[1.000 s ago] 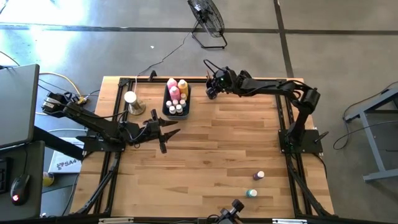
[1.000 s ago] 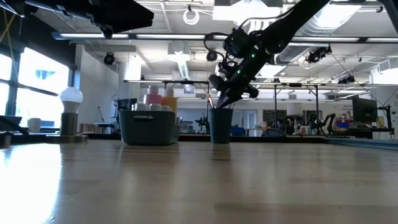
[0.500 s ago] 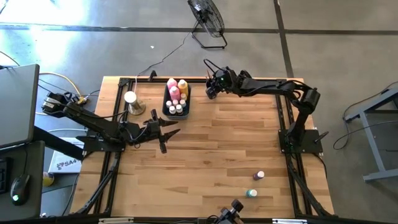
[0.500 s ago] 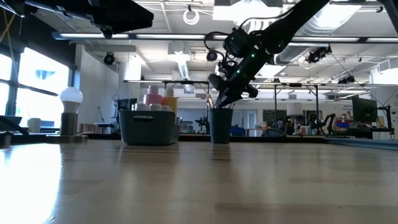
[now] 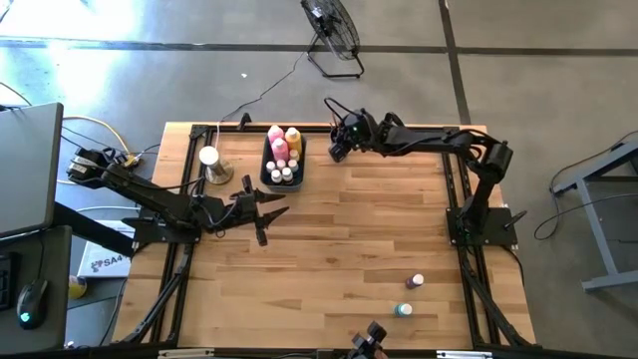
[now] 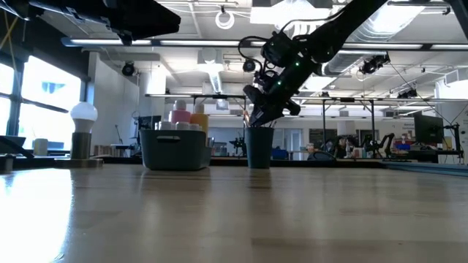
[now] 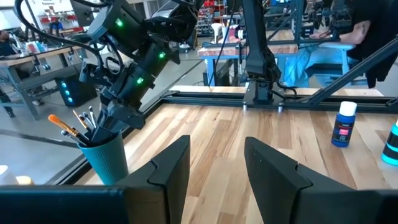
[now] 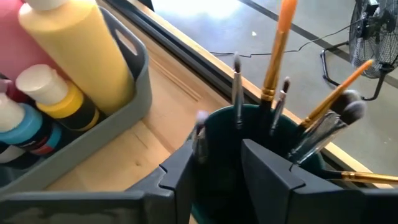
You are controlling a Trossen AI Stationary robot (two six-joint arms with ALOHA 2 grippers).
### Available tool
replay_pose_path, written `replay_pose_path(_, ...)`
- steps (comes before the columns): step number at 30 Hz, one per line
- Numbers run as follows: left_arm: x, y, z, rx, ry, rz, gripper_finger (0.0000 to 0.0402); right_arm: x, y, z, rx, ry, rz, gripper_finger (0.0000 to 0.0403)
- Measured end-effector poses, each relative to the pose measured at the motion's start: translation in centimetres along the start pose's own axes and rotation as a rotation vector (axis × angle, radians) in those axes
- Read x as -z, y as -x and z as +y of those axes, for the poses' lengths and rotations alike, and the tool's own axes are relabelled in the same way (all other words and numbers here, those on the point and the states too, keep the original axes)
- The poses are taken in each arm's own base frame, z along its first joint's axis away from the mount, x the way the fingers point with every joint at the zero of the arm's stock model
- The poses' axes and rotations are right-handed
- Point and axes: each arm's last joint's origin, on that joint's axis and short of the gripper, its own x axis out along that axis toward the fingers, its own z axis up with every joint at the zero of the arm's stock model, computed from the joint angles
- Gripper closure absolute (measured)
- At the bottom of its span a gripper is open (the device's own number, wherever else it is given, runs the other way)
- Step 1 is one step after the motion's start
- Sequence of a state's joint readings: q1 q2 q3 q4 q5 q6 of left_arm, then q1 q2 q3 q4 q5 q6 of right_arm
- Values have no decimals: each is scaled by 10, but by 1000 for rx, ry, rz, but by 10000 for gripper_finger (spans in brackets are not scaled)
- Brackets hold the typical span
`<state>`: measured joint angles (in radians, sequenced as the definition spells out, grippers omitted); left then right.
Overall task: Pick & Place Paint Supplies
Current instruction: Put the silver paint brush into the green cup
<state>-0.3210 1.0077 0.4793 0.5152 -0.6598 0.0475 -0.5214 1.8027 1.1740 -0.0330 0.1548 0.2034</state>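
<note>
A teal cup [image 6: 258, 148] of paintbrushes [image 8: 277, 43] stands on its base at the table's far edge. My right gripper [image 8: 217, 168] hovers open right above its rim [image 8: 249, 112], slanting down. One brush with a pale tip [image 8: 200, 134] shows blurred beside one finger. A grey bin [image 5: 283, 175] to the cup's left holds the pink and yellow squeeze bottles [image 5: 285, 143] and small white-capped bottles. Two small paint bottles [image 5: 416, 282] [image 5: 403, 310] stand at the near right. My left gripper [image 5: 274, 225] waits open and level over the table's left middle.
A white knob on a round tan base [image 5: 211, 165] stands left of the bin. Dark frame rails [image 5: 459, 199] run along the table's sides. Bare wood [image 5: 349, 249] lies between the bin and the two loose bottles. A person sits beyond the table in the left wrist view.
My right gripper has opened above the teal cup and otherwise stayed in place. Nothing else has moved.
</note>
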Motion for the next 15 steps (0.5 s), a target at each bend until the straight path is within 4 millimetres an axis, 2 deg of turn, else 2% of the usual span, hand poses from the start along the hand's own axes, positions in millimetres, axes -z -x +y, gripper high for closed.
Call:
replay_pose_path(11, 2, 0, 0, -3, -11, 15, 252, 0, 1, 2, -5, 20, -2, 280)
replay_pose_path(15, 2, 0, 0, -4, -12, 16, 252, -6, 9, 4, -16, 25, -34, 280)
